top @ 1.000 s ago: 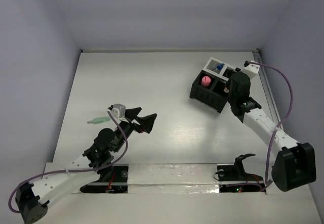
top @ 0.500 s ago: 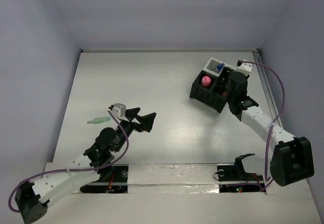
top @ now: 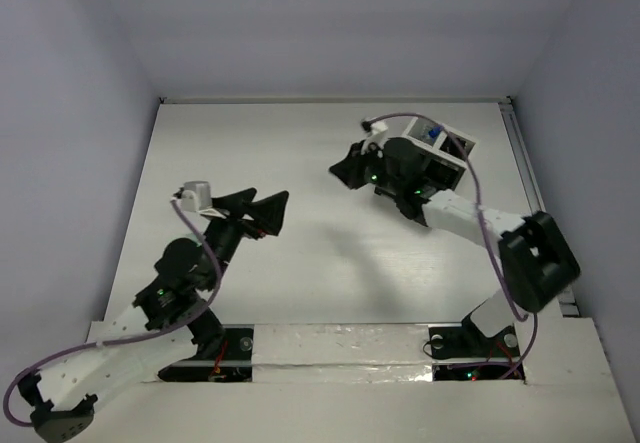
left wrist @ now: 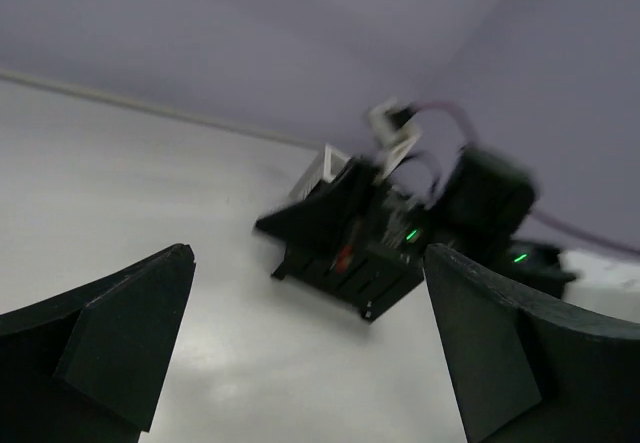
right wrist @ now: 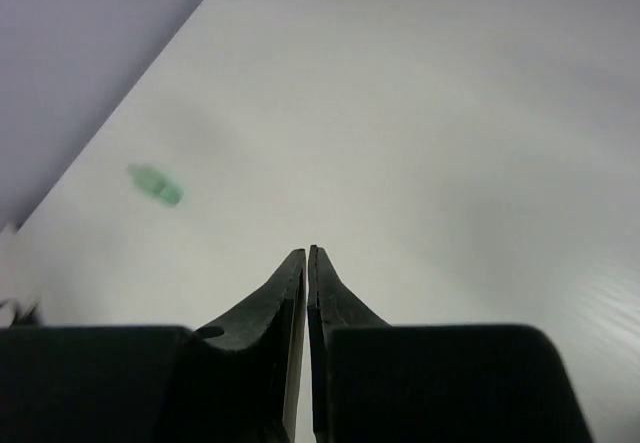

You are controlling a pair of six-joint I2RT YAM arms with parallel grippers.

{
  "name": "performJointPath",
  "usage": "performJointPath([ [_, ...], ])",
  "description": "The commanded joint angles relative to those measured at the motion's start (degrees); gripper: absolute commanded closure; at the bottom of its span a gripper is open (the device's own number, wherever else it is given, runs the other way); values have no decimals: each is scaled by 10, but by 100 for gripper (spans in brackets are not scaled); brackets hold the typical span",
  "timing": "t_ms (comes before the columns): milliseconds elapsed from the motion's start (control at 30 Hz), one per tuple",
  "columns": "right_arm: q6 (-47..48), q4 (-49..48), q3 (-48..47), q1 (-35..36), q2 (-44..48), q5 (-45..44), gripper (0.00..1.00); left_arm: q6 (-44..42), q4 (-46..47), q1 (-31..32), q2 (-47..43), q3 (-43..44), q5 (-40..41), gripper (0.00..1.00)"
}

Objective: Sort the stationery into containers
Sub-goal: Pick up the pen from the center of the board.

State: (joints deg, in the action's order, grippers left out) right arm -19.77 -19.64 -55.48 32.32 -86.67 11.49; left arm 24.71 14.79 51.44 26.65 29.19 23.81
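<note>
Lying loose at the far left of the surface (top: pixel 330 263), a green marker (right wrist: pixel 155 184) is not yet sorted. Left claw (top: pixel 258 208) stands wide apart, empty. Right claw (right wrist: pixel 306 263), pressed together, holds nothing beside the black box (left wrist: pixel 360 283) and the white box (top: pixel 447 141), which already holds a blue piece (top: pixel 432 133).

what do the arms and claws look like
Both arms are white links with chunky black joints: the left arm, the right arm. A purple cable loops along each. Small green lights glow on the joints. The left claw and right claw are matte black, with wedge-shaped fingers.
</note>
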Motion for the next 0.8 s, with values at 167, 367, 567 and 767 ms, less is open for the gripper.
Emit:
performJointPath([
  [167, 48, -57, -178, 132, -222, 202, 79, 4, -228, 2, -90, 189, 118, 1],
  [367, 105, 50, -412, 198, -412, 239, 36, 11, -304, 2, -96, 243, 162, 1],
  [567, 185, 166, -579, 246, -545, 197, 16, 7, -292, 2, -93, 235, 154, 1],
  [767, 242, 231, -668, 271, -611, 179, 15, -12, -280, 2, -75, 230, 146, 1],
])
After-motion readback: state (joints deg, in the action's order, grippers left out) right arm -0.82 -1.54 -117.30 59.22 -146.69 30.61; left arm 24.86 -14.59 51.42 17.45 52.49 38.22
